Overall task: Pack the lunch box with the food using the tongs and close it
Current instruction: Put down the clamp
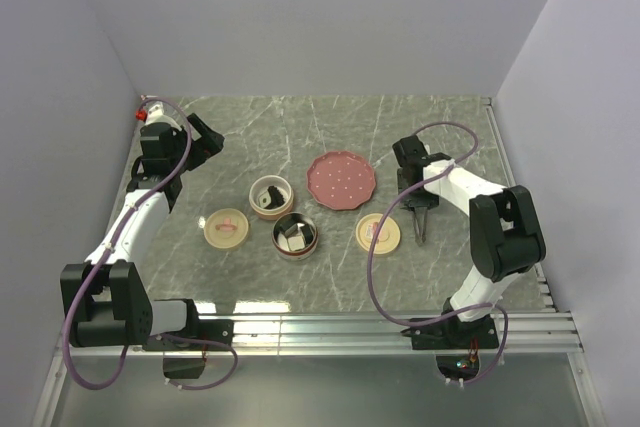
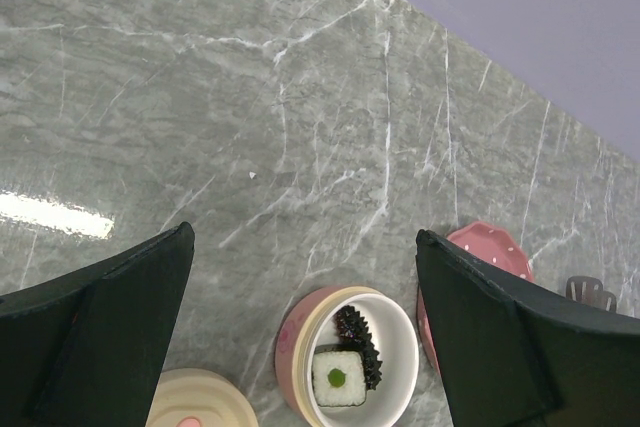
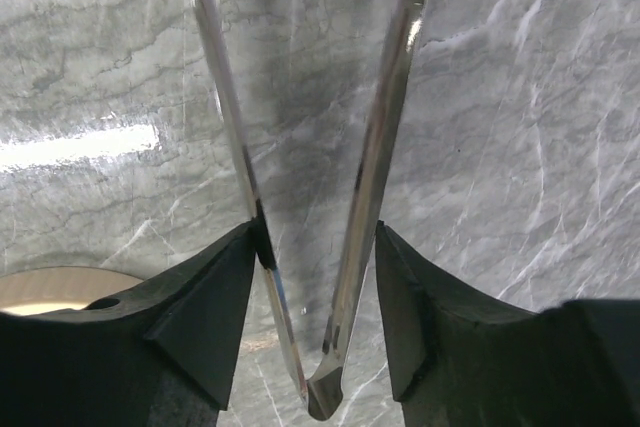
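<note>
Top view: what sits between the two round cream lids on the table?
A round pink lunch-box container with a dark inside, food pieces in it, lies between the left cream lid and the right cream lid. The top view shows this.

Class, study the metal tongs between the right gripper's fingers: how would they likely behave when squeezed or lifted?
The tongs are two thin arms joined in a V, so they would probably spring back when squeezed. Their polished metal looks slippery against the right gripper's fingers. Being long and slender, they may pivot in the grip.
</note>
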Controlling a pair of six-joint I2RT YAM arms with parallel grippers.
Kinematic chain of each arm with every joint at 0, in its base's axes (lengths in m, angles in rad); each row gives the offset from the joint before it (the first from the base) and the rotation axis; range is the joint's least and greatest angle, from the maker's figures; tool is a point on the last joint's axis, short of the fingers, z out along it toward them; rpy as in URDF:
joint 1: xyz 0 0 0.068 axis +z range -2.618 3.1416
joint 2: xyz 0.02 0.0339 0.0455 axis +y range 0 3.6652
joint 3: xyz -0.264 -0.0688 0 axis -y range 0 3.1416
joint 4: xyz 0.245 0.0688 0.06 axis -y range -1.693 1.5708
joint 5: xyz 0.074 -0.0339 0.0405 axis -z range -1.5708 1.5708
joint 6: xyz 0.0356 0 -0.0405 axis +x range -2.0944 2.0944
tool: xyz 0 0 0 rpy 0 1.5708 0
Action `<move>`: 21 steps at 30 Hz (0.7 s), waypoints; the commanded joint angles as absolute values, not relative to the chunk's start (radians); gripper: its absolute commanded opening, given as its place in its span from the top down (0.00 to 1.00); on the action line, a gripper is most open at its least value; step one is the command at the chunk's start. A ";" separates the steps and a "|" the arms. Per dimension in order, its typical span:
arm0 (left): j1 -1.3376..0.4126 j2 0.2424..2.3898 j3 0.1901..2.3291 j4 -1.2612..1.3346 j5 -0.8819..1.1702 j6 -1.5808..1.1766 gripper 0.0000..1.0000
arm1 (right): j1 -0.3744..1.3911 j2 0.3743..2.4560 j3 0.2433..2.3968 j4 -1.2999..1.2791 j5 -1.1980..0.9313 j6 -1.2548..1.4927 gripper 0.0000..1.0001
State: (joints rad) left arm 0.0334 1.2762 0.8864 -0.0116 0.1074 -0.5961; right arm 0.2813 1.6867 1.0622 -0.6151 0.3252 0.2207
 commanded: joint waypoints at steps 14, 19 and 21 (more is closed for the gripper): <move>0.037 1.252 0.890 0.018 0.107 -0.595 0.00 | 0.272 1.625 1.074 -0.614 0.383 0.265 0.33; 0.037 1.249 0.887 0.020 0.107 -0.595 0.00 | 0.270 1.557 1.097 -0.632 0.397 0.273 0.33; 0.037 1.247 0.885 0.021 0.106 -0.597 0.01 | 0.270 1.519 1.121 -0.640 0.397 0.270 0.33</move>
